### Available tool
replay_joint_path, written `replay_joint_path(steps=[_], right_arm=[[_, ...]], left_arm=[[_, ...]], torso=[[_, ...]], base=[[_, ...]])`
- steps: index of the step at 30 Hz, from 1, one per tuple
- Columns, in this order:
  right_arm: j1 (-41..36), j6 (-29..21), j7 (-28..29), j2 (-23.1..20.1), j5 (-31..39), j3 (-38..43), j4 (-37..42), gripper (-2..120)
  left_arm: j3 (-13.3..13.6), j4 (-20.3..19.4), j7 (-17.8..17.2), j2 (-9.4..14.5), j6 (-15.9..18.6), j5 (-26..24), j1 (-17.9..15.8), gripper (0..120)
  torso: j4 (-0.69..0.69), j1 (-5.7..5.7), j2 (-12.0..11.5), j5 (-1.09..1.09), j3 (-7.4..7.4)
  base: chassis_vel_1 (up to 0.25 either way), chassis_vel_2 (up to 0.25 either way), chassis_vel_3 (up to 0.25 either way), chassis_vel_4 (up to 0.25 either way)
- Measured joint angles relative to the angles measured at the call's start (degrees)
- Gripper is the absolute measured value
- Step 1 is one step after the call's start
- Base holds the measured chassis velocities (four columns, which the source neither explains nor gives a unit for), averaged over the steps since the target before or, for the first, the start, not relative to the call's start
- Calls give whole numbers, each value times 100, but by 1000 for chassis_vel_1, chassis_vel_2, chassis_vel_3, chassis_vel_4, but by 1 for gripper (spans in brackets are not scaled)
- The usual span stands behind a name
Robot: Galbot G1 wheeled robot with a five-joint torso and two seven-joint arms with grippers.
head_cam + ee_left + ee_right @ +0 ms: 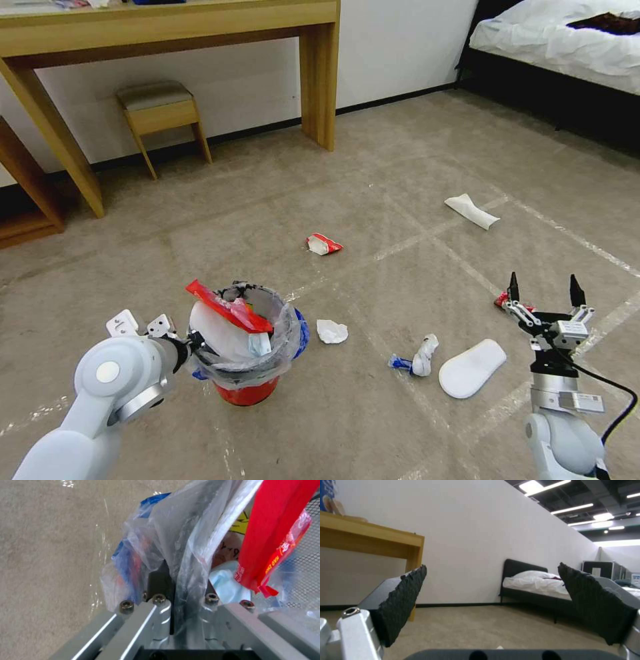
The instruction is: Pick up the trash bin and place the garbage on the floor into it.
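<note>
The left gripper [173,580] has its jaws pinched tight on the near rim of the bin [248,390], with the clear bag [173,535] squeezed between them. The bin is red and sits low on the left side of the floor [373,167]. A long red wrapper [230,308] sticks out of its top, and some white and pale blue trash lies inside.

The right gripper [545,290] is on the right, raised and pointing forward, with its jaws wide apart and nothing in them.

On the floor between the two arms lie a white paper ball [331,331] just beside the bin, a white wad with a blue bit [420,357], and a flat white slipper [472,368]. A small red scrap [501,301] peeks out behind the right gripper. Farther off are a red and white wrapper [323,244] and another white slipper [471,211].

A wooden table [200,27] and a stool [160,110] stand by the wall. A bed [567,40] is at the far right.
</note>
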Motion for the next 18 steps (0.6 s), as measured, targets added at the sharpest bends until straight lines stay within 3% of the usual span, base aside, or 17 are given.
replay_joint_path(steps=[9,18], right_arm=[[62,162,87,-32,-39,-45,-68,100],[144,207,78,-43,-52,-81,-136,100]], left_arm=[[2,-29,2,-21,13,0,4,4],[-2,-28,1,-10,-8,-19,4,4]], torso=[[1,0,0,0,0],[-1,0,0,0,0]], base=[[-63,48,41,-65],[-58,-26,-39,-54]])
